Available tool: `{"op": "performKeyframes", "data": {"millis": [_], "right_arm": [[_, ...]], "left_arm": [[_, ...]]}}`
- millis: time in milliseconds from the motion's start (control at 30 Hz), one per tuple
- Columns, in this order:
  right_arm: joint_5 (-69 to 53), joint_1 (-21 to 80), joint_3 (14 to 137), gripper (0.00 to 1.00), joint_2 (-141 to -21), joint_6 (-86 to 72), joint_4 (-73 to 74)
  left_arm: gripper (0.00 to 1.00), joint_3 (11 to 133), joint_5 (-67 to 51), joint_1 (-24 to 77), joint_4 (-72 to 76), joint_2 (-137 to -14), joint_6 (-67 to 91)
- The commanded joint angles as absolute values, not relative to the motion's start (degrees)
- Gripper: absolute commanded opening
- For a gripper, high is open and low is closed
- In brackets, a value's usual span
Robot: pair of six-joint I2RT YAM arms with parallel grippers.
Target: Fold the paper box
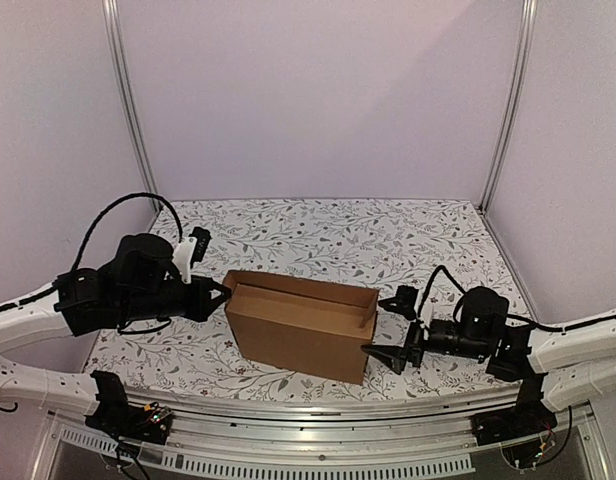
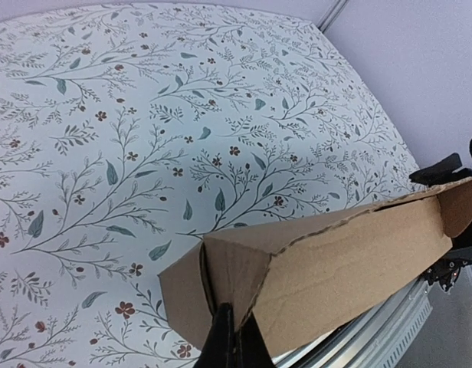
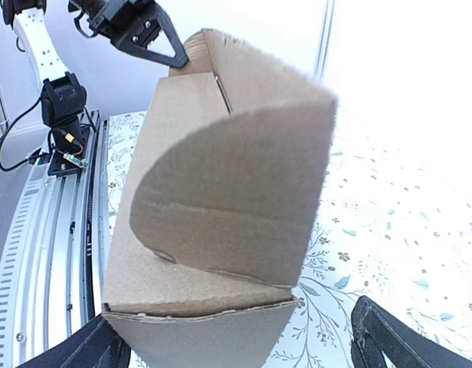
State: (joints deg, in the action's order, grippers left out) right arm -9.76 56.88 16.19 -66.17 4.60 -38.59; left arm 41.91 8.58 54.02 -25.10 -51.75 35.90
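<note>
Now the plain brown cardboard paper box (image 1: 298, 335) is standing upright on the pale flower-printed counter (image 1: 338, 230), its top open and its long front wall facing the silver metal rail (image 1: 308, 425) that is running just beside it. The black left gripper (image 1: 220, 292) is reaching the box's left end at the upper corner. Its jaws are pressing tight together on the edge of that end wall, as the left wrist view is showing. The cardboard there is bending outward a little. At the box's right end the black right gripper (image 1: 390, 328) is gaping wide. One finger (image 3: 389, 341) is sitting on the far side of the end wall and the other on the near side, both apart from the cardboard and holding nothing. In the right wrist view, a rounded flap is standing up at that right end, and the floral counter is showing behind the box.
</note>
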Motion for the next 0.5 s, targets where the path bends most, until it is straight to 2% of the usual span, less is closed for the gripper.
{"op": "performKeyframes", "data": {"millis": [0, 100, 267, 467], "right_arm": [[-4.2, 56.7, 16.8, 0.99, -56.1, 1.4, -25.0], [8.9, 56.7, 19.9, 0.99, -48.7, -8.5, -13.4], [8.1, 56.6, 26.4, 0.99, -39.6, -12.4, 2.9], [15.0, 61.6, 37.3, 0.99, -42.5, -17.9, 13.5]], "left_arm": [[0.00, 41.2, 8.6, 55.5, -32.3, -53.5, 38.8], [0.00, 41.5, 9.5, 55.6, -32.5, -53.9, 39.8], [0.00, 42.5, 12.2, 56.3, -34.2, -54.7, 43.4], [0.00, 44.3, 17.2, 58.0, -36.8, -55.5, 48.4]]}}
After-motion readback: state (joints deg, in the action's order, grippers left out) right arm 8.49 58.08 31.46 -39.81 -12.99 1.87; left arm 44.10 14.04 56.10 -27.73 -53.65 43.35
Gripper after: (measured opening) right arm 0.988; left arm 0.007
